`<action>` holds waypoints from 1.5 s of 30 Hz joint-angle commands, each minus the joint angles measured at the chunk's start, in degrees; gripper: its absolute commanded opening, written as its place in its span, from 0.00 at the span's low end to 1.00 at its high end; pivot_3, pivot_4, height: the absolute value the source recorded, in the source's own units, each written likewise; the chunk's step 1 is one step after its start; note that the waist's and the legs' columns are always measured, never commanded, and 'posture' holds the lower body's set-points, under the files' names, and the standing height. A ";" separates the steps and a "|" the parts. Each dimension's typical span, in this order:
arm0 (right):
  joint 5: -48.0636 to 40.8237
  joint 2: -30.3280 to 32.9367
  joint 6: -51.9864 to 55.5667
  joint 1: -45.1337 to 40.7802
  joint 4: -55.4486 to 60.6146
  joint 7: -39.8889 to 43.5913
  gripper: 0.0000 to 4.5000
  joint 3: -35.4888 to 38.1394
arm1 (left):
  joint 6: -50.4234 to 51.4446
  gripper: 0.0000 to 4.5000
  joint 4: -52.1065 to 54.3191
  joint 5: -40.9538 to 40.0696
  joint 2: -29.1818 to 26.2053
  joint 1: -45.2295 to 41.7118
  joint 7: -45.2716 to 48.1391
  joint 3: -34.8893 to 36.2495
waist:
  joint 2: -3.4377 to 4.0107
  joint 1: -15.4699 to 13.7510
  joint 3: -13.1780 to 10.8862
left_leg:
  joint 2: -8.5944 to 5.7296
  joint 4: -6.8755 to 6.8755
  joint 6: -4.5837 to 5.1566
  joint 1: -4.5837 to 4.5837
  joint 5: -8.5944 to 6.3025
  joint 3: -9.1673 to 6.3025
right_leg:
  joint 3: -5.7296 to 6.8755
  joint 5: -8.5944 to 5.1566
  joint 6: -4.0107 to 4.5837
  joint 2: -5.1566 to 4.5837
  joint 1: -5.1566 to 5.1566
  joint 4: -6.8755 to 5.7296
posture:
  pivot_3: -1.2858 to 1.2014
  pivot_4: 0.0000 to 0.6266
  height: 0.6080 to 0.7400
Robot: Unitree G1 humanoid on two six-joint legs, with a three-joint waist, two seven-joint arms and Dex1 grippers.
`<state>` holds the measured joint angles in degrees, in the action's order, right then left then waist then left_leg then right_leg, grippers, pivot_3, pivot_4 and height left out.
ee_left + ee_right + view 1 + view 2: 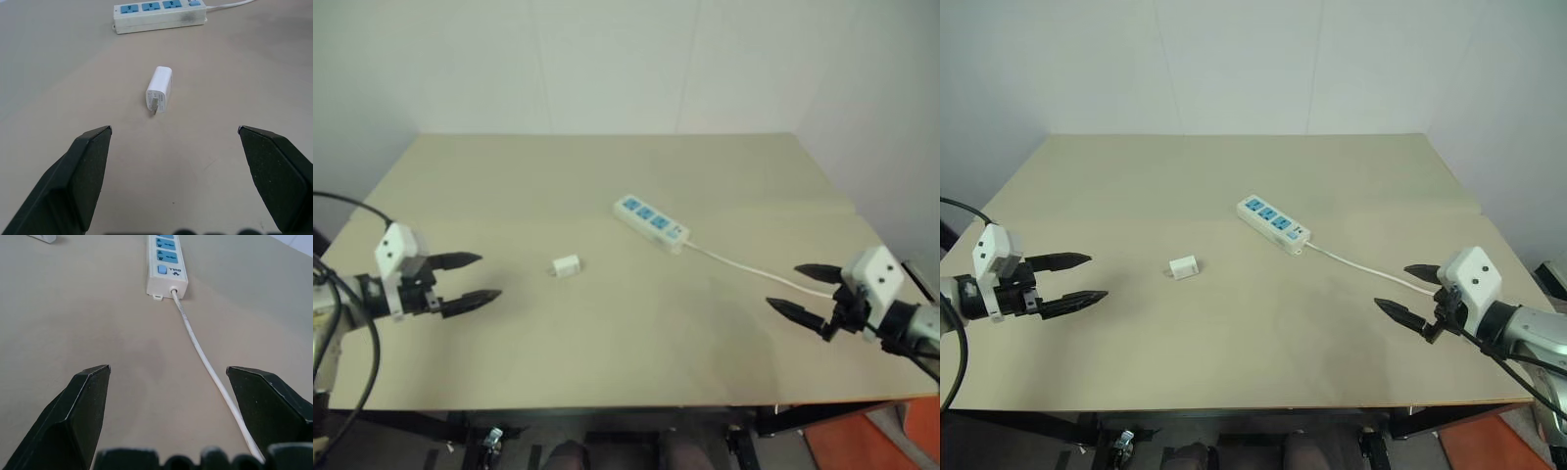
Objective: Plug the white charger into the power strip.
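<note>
Charger, white: the white charger lay on its side on the table, straight out beyond the tips of my left gripper, near but apart from them. In the left wrist view its long axis ran almost in line with my reach, prongs end turned toward me, body pointing on toward the power strip.

Left gripper: fingers spread wide, empty, hovering above the tabletop. It was the nearer of the two to the charger, by my judgement the one to take it.

Right gripper: fingers likewise wide apart, empty, at the table's right side, well apart from the charger.

Power strip: long white bar with blue sockets facing up, lying aslant past the charger toward the table's middle, well apart from both grippers. Its thin cord trailed from the near end toward my right gripper, passing just beside one finger in the right wrist view.

Obstructions: none between left gripper and charger. Cord was the one thing my right arm might snag.
</note>
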<state>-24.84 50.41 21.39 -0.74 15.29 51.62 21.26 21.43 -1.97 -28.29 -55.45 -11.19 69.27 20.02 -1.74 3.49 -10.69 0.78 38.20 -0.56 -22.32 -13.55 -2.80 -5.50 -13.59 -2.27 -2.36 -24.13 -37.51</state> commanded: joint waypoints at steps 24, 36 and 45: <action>7.10 -4.84 -7.15 -17.34 -19.34 0.45 0.99 -10.87 | 1.87 1.00 6.29 -3.60 0.36 -2.18 -1.56 -0.06 | -0.02 0.29 0.01 | 0.00 0.00 0.00 0.02 0.00 0.00 | 0.00 0.02 0.03 0.01 0.00 -0.02 | 0.52 0.24 1.00; 18.01 -19.42 -25.47 -50.00 -70.11 0.08 0.99 -20.27 | 0.79 1.00 8.50 -3.05 6.41 -11.22 -3.44 -8.11 | -0.02 0.60 0.00 | -0.03 -0.02 0.00 -0.05 0.00 -0.01 | 0.00 0.10 0.15 -0.03 -0.10 -0.01 | 0.52 0.24 1.00; 24.57 -22.85 -28.56 -58.16 -85.16 -3.35 0.99 -22.33 | 0.90 1.00 11.83 -2.18 8.32 -10.49 -5.12 -10.23 | -0.02 0.68 0.00 | -0.04 -0.02 0.00 -0.02 0.00 -0.06 | 0.01 0.11 0.16 -0.04 -0.08 -0.07 | 0.52 0.24 1.00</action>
<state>-1.44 27.51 -6.04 -57.23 -69.17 49.00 -0.73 22.88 8.18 -30.66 -46.92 -21.54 64.54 9.82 -1.75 4.17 -10.69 0.74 38.18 -0.56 -22.33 -13.55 -2.86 -5.49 -13.48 -2.11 -2.39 -24.21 -37.58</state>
